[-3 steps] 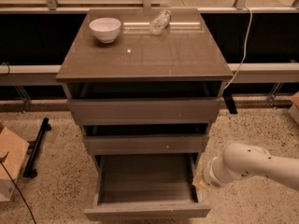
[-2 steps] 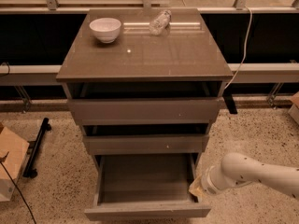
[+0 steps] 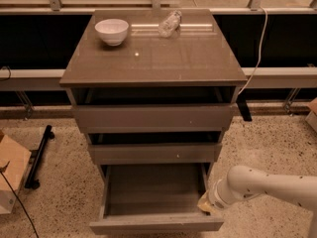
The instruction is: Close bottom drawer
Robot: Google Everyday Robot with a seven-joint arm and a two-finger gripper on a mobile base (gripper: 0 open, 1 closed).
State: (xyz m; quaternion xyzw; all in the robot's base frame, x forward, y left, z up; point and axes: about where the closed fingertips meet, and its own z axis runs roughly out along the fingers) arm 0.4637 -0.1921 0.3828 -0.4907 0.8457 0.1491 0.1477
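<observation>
The bottom drawer of the grey-brown cabinet stands pulled far out, its grey box interior open to view and its low flat front near the lower edge of the camera view. My white arm comes in from the right. The gripper is at the drawer's right front corner, just above the front panel and against the right side wall; only its yellowish tip shows. The middle drawer, with a pale dot, and the top drawer are each slightly open.
A white bowl and a lying plastic bottle rest on the cabinet top. A cardboard box and a black stand sit on the speckled floor at left. A white cable hangs at right.
My arm has moved down and left, bringing the gripper from beside the drawer's right wall to its right front corner. The drawer itself has not visibly moved.
</observation>
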